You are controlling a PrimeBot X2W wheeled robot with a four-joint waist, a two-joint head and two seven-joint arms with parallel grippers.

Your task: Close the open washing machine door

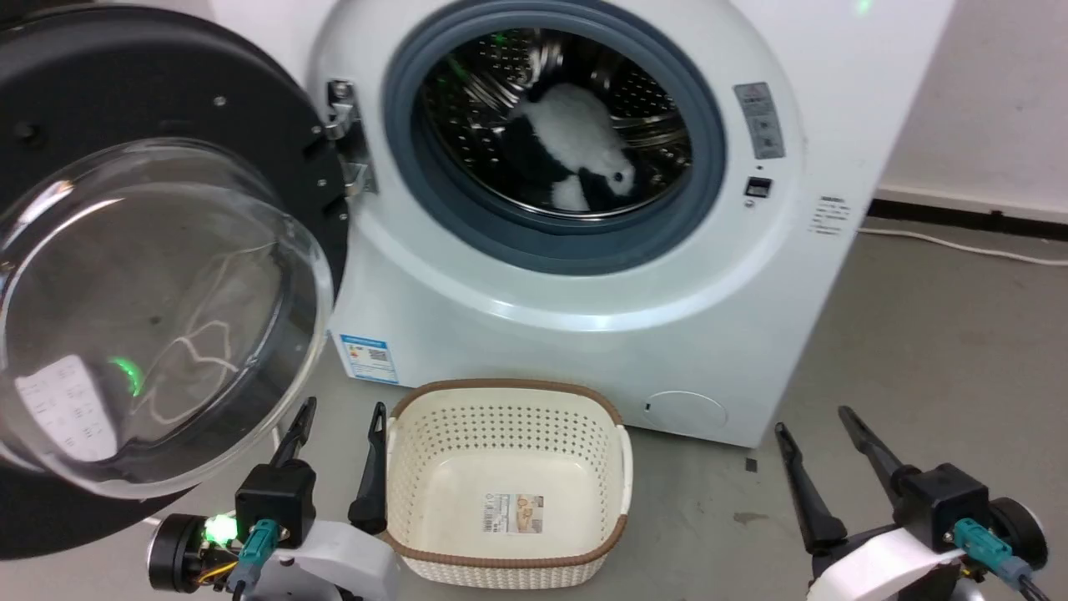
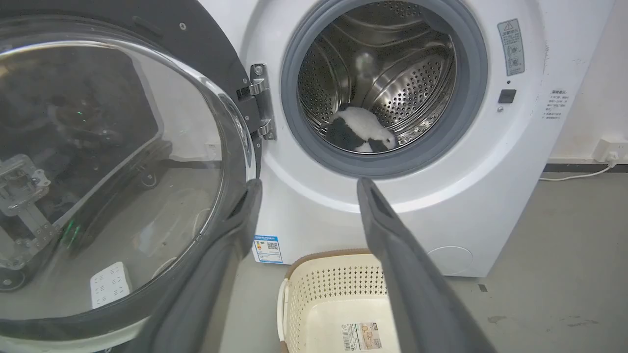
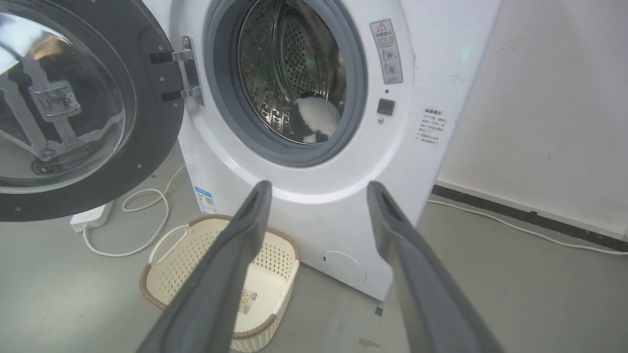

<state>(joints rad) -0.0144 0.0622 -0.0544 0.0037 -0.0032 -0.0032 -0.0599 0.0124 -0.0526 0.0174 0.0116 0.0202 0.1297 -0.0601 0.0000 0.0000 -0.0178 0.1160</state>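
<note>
Hanging open, washing machine door (image 1: 158, 292) just beside left pincer (image 1: 345, 406).

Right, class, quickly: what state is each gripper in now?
Left dark-fingered gripper: open, holding nothing.
Right dark-fingered gripper: open, holding nothing.

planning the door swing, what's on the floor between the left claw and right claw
In the head view a cream basket sits right beside the left claw; from it to the right claw the floor is bare.
</note>
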